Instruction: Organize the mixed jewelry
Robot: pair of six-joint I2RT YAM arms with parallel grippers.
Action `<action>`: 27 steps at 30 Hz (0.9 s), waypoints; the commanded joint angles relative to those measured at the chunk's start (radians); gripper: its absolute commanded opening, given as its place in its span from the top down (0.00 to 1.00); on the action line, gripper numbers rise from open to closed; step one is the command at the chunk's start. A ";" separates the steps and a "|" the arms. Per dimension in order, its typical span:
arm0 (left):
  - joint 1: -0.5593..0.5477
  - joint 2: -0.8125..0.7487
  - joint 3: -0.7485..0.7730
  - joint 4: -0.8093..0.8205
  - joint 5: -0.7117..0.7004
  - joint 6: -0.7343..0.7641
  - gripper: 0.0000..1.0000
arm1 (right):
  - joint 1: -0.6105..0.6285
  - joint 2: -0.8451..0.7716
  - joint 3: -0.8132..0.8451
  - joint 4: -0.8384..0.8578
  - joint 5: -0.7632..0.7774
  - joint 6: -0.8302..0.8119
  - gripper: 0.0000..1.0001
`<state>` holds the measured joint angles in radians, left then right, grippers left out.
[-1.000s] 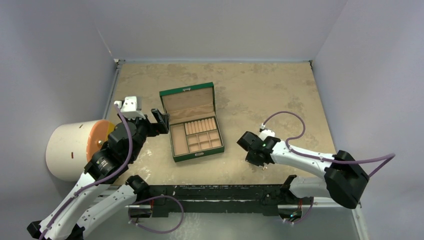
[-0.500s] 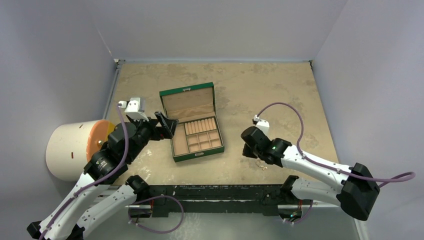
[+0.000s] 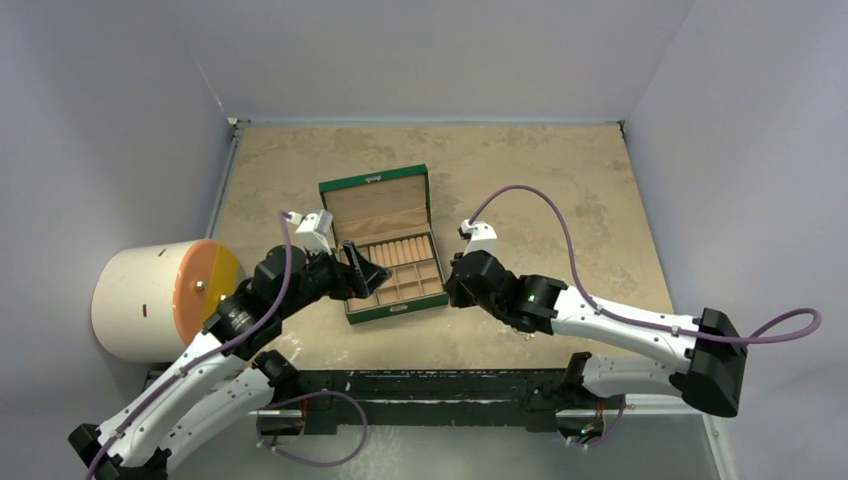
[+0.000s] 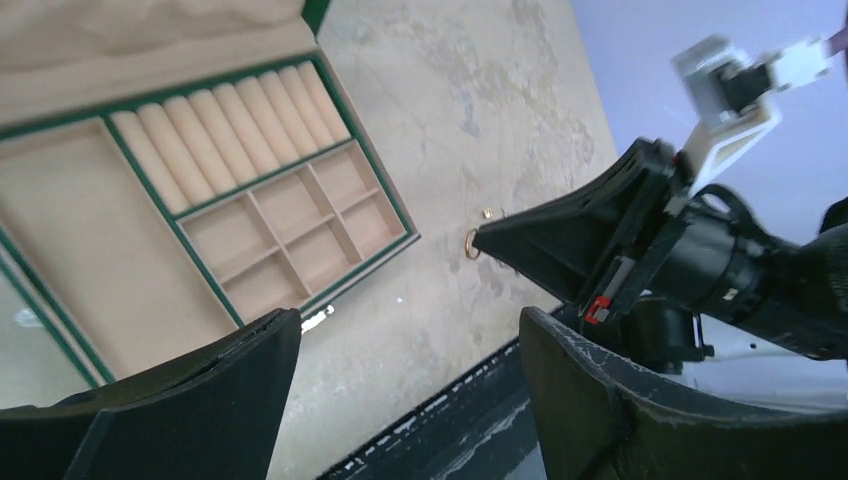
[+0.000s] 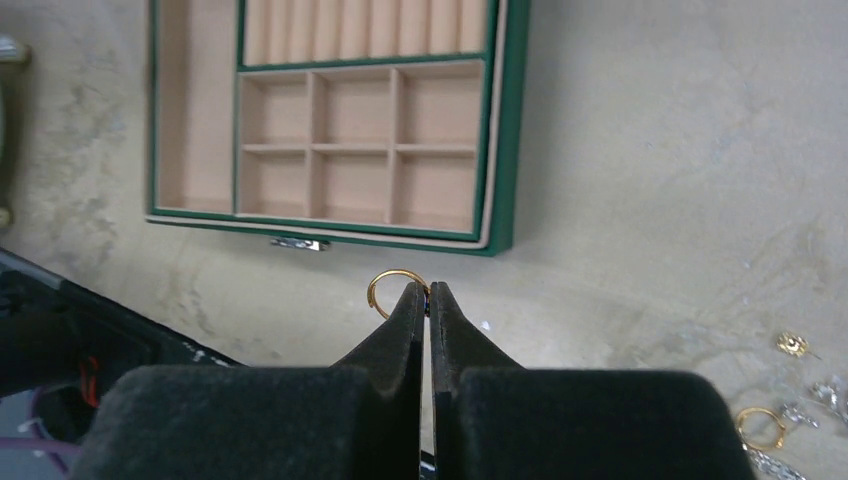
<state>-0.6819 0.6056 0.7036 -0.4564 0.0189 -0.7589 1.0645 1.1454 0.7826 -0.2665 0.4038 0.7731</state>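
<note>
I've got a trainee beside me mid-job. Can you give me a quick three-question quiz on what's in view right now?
1. True or false: the right gripper is pinching a gold ring.
2. The lid of the box is: A shut, B open, C lying loose on the table.
3. Fill in: the left gripper has its jaws ___, with nothing between them.
Key: 1 true; 2 B; 3 open.

White arms (image 3: 620, 323), black joints and black end effectors (image 5: 428, 295) — purple cables (image 3: 520, 188) looping along.
</note>
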 commanded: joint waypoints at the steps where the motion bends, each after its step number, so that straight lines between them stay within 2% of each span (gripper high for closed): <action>1: 0.003 0.037 -0.049 0.156 0.148 -0.086 0.23 | 0.027 0.012 0.082 0.064 0.050 -0.059 1.00; 13: 0.002 0.109 -0.160 0.375 0.252 -0.196 0.34 | 0.081 0.066 0.186 0.125 0.003 -0.115 1.00; 17: 0.002 0.120 -0.169 0.391 0.269 -0.199 0.39 | 0.093 0.093 0.204 0.148 -0.022 -0.124 1.00; 24: 0.001 0.111 -0.177 0.393 0.270 -0.202 0.55 | 0.104 0.092 0.190 0.202 -0.068 -0.144 1.00; 27: 0.001 0.108 -0.182 0.394 0.270 -0.205 0.58 | 0.108 0.080 0.177 0.229 -0.082 -0.150 1.00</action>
<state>-0.6819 0.7280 0.5251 -0.1272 0.2710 -0.9516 1.1637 1.2537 0.9451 -0.1207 0.3466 0.6533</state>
